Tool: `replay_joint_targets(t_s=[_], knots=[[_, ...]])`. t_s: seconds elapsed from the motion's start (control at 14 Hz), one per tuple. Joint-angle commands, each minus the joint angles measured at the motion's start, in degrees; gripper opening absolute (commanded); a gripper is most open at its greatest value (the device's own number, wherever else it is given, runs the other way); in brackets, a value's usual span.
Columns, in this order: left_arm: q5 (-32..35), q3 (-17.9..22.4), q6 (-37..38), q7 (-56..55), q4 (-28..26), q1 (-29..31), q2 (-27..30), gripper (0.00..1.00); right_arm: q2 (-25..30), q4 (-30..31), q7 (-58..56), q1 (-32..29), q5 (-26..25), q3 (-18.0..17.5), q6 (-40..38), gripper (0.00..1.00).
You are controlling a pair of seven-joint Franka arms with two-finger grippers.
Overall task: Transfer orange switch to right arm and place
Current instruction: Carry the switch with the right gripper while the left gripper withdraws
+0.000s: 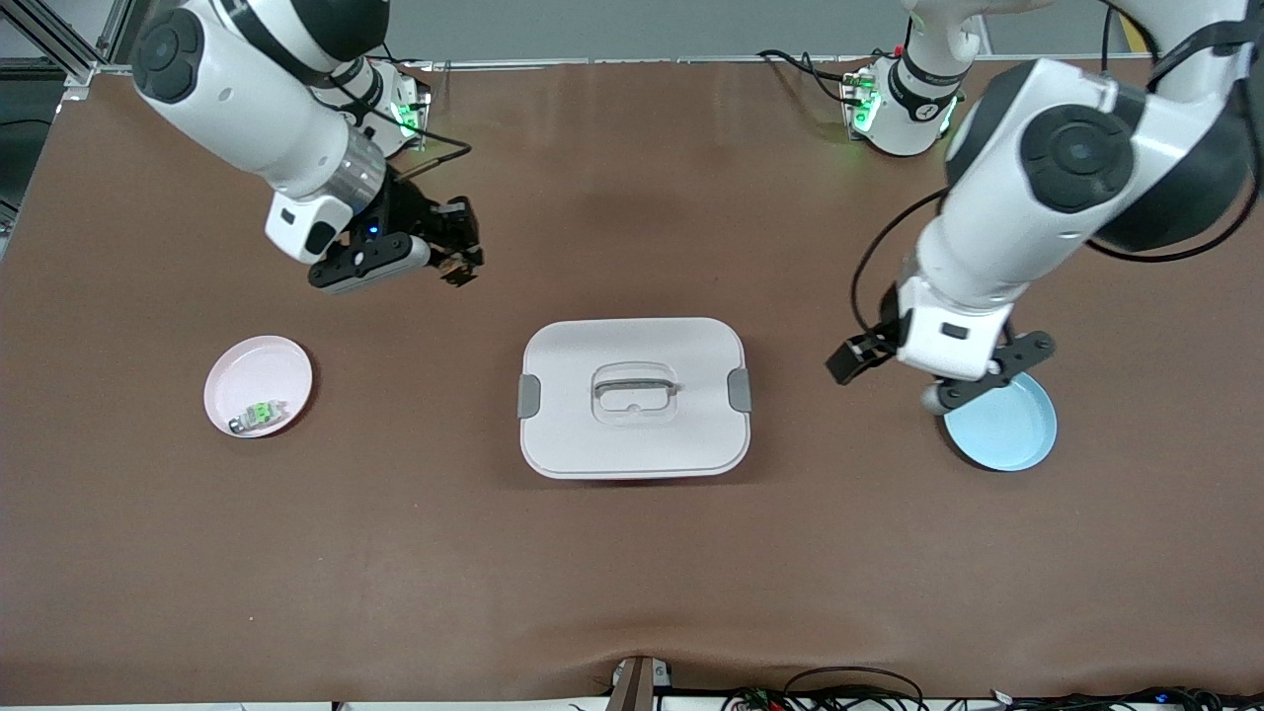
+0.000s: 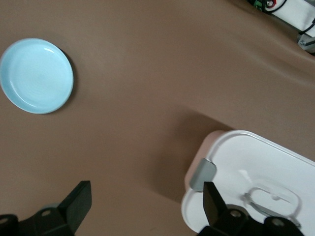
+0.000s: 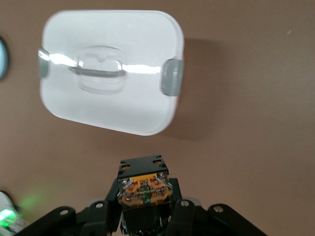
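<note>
The orange switch point(image 1: 457, 265), a tiny black block with an orange middle, sits between the fingers of my right gripper point(image 1: 460, 259). The gripper is shut on it and holds it in the air over bare table, between the white box and the right arm's base. In the right wrist view the switch point(image 3: 145, 189) shows clearly, clamped in the right gripper point(image 3: 145, 209). My left gripper point(image 1: 874, 355) is open and empty, up over the table beside the blue plate point(image 1: 1015, 436). The left wrist view shows its fingers point(image 2: 78, 202) wide apart over bare table.
A white lidded box point(image 1: 634, 397) with grey clips stands mid-table; it also shows in the right wrist view point(image 3: 110, 71) and the left wrist view point(image 2: 256, 162). A pink plate point(image 1: 255, 367) at the right arm's end holds a green-and-white component point(image 1: 259, 412). The blue plate point(image 2: 37, 75) is empty.
</note>
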State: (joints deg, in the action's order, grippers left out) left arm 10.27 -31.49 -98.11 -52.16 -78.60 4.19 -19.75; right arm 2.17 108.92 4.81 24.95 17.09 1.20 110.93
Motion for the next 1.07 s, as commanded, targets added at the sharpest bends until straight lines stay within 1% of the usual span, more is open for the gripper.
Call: replay_joint_targets(t_s=[0.0, 0.07, 0.14, 0.21, 0.29, 0.36, 0.43, 0.57, 0.64, 0.79, 0.86, 0.93, 1.0], knots=[[1.2, -0.1, 2.0, 7.0, -0.7, 3.5, 3.7, 1.00, 0.9, -0.3, -12.8, -5.4, -3.0, -0.8, -3.8, 0.19], [1.0, -0.2, 2.0, 10.7, -0.7, 5.5, 4.4, 1.00, 0.9, -0.1, -18.2, -7.7, -3.3, -0.8, -4.2, 0.19], [0.4, -1.4, 2.4, 14.4, -0.8, 8.7, 5.3, 1.00, 0.9, 0.2, -24.6, -10.0, -5.8, -0.8, -4.4, 0.18], [1.0, -2.3, 3.2, 17.5, -0.8, 9.6, 6.7, 1.00, 0.9, 0.2, -30.2, -11.9, -9.4, -0.9, -4.4, 0.17], [0.6, -2.2, 3.3, 20.3, -0.7, 10.2, 7.2, 1.00, 0.8, 0.2, -35.1, -13.4, -12.1, -0.9, -4.4, 0.17], [0.2, -1.2, 3.6, 23.8, -0.8, 10.8, 8.1, 1.00, 0.6, 0.2, -39.8, -15.4, -13.3, -0.9, -4.4, 0.17], [0.1, 0.7, 4.8, 26.8, -1.4, 9.9, 10.1, 1.00, 0.5, 0.3, -44.2, -17.6, -13.7, -0.9, -4.3, 0.17], [-0.2, 8.2, 9.4, 31.9, -1.6, 4.4, 12.2, 1.00, -0.1, 0.9, -52.8, -21.8, -13.7, -0.9, -3.3, 0.17], [-0.3, 11.9, 10.1, 35.2, -2.0, 1.4, 13.6, 1.00, -0.6, 1.7, -56.4, -23.2, -14.5, -0.8, -1.7, 0.17], [-2.1, 17.9, 11.0, 40.8, -4.8, -2.0, 16.7, 1.00, -0.6, 4.4, -62.8, -24.8, -18.7, -0.9, 3.6, 0.16], [-3.6, 20.7, 11.0, 42.7, -6.5, -3.2, 18.2, 1.00, -0.8, 5.9, -65.3, -25.7, -19.8, -0.8, 6.3, 0.16], [-4.5, 23.0, 11.0, 44.2, -7.5, -4.4, 19.7, 1.00, -0.9, 7.4, -67.8, -27.0, -19.9, -0.9, 8.6, 0.16], [-4.9, 24.4, 11.0, 45.4, -8.5, -4.9, 21.1, 1.00, -1.2, 8.9, -70.4, -28.2, -19.8, -0.9, 11.2, 0.16]])
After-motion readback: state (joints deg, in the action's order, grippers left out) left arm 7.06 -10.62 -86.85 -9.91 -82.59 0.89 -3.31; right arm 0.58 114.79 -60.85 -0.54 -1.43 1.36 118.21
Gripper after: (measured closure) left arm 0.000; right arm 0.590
